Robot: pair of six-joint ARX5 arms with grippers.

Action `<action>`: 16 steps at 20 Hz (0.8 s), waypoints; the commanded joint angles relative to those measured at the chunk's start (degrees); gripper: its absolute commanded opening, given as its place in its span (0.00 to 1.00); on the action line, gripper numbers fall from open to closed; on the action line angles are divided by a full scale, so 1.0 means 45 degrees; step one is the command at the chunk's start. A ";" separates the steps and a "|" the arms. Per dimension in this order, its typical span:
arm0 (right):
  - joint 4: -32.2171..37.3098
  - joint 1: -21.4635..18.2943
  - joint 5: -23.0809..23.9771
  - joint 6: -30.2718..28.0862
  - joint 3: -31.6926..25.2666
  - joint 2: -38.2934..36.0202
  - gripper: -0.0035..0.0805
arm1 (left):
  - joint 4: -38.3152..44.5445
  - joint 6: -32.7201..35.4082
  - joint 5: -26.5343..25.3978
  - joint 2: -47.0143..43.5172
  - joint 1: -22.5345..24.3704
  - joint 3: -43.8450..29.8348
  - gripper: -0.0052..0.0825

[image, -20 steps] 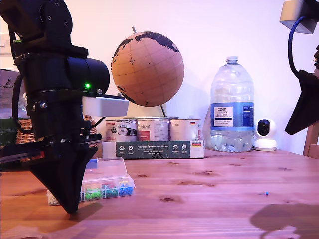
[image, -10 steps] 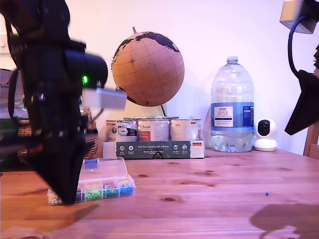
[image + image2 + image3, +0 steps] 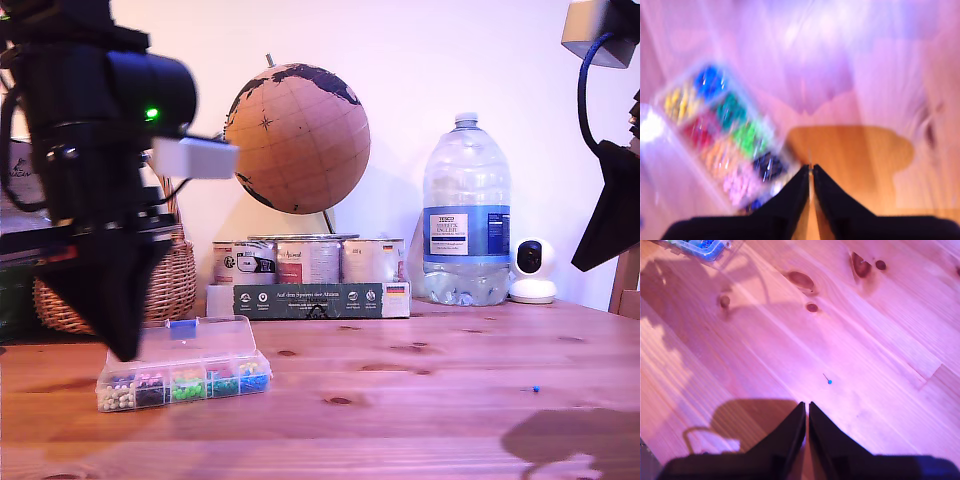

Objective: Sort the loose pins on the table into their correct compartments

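Wooden table (image 3: 420, 400), white wall behind; water bottle (image 3: 465, 215) label reads TESCO. My first gripper (image 3: 811, 170) clenched, raised just beside organiser box (image 3: 185, 375); nothing seen held. My second gripper (image 3: 807, 407) clenched, empty; blue-headed pin (image 3: 829, 381) on wood just ahead of tips.

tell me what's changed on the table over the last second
My first pincer has lifted off the table and drifted toward the exterior view's left, uncovering the end of the organiser box with the white pinheads. Its jaws look nearly closed; the blurred wrist view hints at a thin pin between them, but that is not certain. The box, the blue-headed pin and my second pincer above it have not moved.
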 commanded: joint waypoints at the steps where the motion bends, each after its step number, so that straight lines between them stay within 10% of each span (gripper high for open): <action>1: 0.0044 0.0063 -0.0092 0.0053 0.0151 0.0019 0.03 | 0.0029 -0.0010 -0.0146 -0.0087 0.0301 -0.0078 0.03; 16: 0.0039 0.0063 -0.0092 0.0053 0.0155 0.0019 0.03 | 0.0680 0.0573 -0.0112 0.0466 0.0583 -0.0078 0.03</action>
